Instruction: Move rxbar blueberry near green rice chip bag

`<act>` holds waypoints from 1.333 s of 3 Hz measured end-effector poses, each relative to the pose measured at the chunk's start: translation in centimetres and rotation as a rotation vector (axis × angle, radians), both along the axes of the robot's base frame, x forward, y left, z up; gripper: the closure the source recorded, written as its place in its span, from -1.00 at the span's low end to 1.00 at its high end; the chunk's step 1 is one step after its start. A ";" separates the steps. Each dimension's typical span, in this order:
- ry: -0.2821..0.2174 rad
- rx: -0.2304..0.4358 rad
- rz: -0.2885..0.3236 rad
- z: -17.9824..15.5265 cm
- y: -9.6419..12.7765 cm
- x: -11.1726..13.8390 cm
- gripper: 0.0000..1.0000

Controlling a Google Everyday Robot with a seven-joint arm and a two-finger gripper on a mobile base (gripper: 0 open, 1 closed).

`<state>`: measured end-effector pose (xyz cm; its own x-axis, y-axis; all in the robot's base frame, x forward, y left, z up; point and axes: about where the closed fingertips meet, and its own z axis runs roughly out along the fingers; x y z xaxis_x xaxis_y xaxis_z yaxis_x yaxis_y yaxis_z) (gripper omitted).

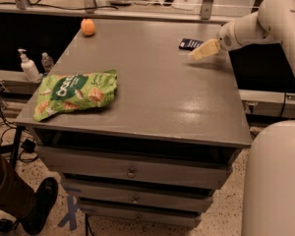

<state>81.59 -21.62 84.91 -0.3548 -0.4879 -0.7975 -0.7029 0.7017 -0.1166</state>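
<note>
The grey tabletop (pixel 162 92) carries the green rice chip bag (pixel 76 93) at its front left, an orange ball (pixel 87 27) far left and the rxbar blueberry (pixel 189 44) far right. The gripper (pixel 202 50) sits just beside the bar; I cannot tell whether it is apart or together. Drawers (pixel 132 168) lie beneath.
</note>
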 end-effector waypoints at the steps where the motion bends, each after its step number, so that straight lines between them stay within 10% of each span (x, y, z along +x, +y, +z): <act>1: 0.008 0.007 -0.009 -0.8 -0.2 0.6 -1.00; 4: 0.031 0.042 -0.020 -1.7 -0.4 1.1 0.27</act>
<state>82.67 -22.07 83.18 -0.3893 -0.4465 -0.8057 -0.6912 0.7197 -0.0648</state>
